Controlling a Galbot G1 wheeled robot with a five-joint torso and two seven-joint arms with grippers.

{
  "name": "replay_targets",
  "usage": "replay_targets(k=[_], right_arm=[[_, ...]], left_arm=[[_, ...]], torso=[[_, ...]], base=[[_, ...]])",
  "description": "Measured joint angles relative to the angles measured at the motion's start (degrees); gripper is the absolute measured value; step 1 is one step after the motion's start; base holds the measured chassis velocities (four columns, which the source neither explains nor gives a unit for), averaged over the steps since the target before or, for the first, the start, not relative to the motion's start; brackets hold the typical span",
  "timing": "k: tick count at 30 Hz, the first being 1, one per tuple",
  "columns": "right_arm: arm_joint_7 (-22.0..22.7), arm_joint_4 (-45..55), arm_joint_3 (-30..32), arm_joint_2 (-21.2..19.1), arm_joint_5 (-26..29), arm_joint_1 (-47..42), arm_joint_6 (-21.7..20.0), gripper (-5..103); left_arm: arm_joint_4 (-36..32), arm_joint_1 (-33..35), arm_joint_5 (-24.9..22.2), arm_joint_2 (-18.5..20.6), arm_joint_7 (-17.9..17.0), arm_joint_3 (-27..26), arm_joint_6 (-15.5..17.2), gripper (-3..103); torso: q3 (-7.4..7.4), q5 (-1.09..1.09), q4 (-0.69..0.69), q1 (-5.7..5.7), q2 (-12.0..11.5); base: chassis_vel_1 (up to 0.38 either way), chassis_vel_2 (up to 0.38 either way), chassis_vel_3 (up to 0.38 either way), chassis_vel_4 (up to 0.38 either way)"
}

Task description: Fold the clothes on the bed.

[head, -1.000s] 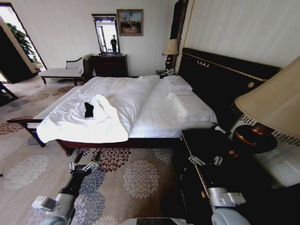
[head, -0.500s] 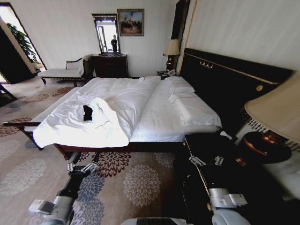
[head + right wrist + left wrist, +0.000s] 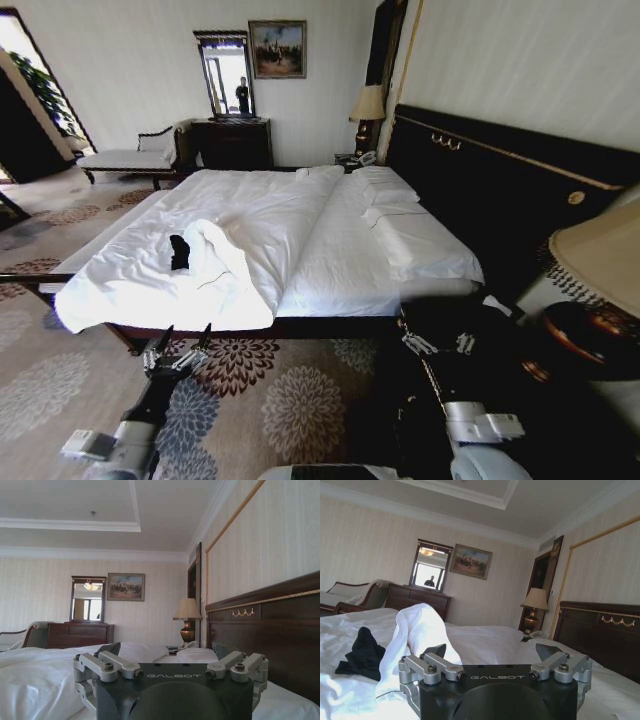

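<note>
With the whole view shifted since a moment ago, the bed (image 3: 330,240) is judged nearer, the clothes (image 3: 179,251) are seen crumpled at centre left, unfolded, and the left tool (image 3: 177,352) and right tool (image 3: 438,344) are held open, empty, at the bottom.

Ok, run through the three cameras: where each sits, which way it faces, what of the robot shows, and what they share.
Head view: high on the robot, looking forward and down at the bed and black T-shirt; left gripper and right gripper both low, short of the bed.
Left wrist view: low at mattress level, facing across the bed; its open gripper in the foreground.
Right wrist view: low, facing the far wall, headboard at right; open gripper in the foreground.
Shared: mirror, painting, bedside lamp.
</note>
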Motion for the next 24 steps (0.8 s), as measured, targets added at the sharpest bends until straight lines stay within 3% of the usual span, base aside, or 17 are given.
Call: replay_targets(k=[24], right_arm=[[-0.27, -0.97, -0.3, 0.87, -1.07, 0.46, -0.06, 100]], left_arm=[[1.07, -0.64, 0.23, 0.54, 0.13, 0.31, -0.31, 100]], torso=[[0.0, 0.0, 0.0, 0.01, 0.0]], base=[[-0.121, 0.125, 0.123, -0.125]])
